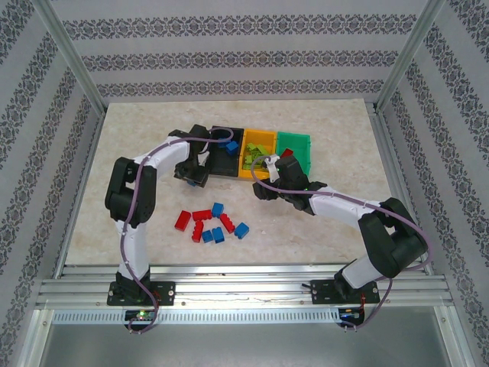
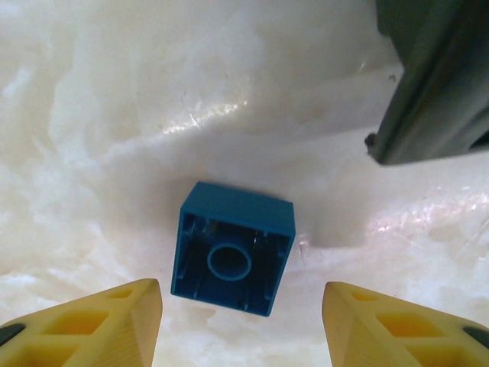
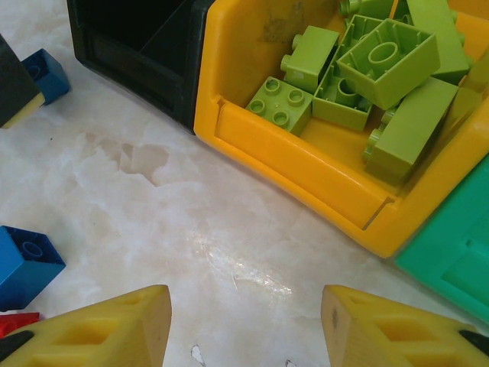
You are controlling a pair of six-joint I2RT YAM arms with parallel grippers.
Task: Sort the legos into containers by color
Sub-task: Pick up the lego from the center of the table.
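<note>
Left gripper [image 2: 241, 329], fingers standing apart and clamping nothing, is hovering just beyond the loose pile of red and blue bricks [image 1: 216, 235] that is lying nearest the arm bases. The blue brick [image 2: 233, 251] is sitting on the table [image 2: 114, 115] dead ahead of this gripper, just past its fingertips. It is roughly centred in the gap, touching neither finger and lying hollow side up. Its outline is reading as nearly square, so no long axis is deciding the grip. Its side walls are turned slightly off the line along which the fingers close.

The black bin [image 1: 229, 162] is standing just beyond the brick and to its right, apart from it. It is already holding another blue brick [image 1: 231, 144], so it is judged to be the destination.

Further right, the right gripper [image 3: 244, 325], likewise spread and empty, is facing the near wall of the orange-yellow bin [image 3: 290, 164], which is holding the lime green bricks [image 3: 386, 53]. The green bin [image 3: 451, 245] is closing the row on the right.

The left arm is plainly the nearer one; from the right wrist, the brick is lying well off to the far left. The coming move is judged to be a short straight advance and descent over the brick, then a squeeze across its walls.
</note>
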